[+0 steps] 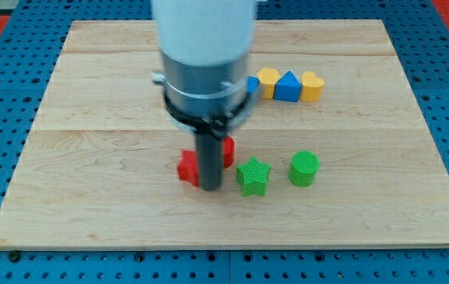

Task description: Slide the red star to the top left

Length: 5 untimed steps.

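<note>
my tip (210,188) at the red star (187,167)
it touches the star, near the board's (90,95) bottom edge; the bare rod holds nothing.

Single view only. Looks down at a slant from beyond the surface (366,213) near edge, facing its far edge. Close: my arm's housing (204,39) overtops the frame.

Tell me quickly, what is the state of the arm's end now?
No pincer: my tip holds nothing; it stands at the red star, left of the green star.
</note>
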{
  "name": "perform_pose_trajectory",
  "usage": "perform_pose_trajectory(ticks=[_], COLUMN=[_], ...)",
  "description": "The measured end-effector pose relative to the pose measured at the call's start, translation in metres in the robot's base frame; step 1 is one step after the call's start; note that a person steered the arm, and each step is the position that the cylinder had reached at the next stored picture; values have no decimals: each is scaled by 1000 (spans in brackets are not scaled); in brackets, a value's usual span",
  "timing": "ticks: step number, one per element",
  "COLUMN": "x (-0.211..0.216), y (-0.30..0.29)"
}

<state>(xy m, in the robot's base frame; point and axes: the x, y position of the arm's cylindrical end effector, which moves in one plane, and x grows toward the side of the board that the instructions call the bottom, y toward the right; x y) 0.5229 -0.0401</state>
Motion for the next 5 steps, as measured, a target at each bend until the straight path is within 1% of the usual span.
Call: perform_pose_trajectory(ticks=[1,2,3,4,5], x=[-31,-42,-66,-46,-20], y=[-68,-118,-109,-115,-103])
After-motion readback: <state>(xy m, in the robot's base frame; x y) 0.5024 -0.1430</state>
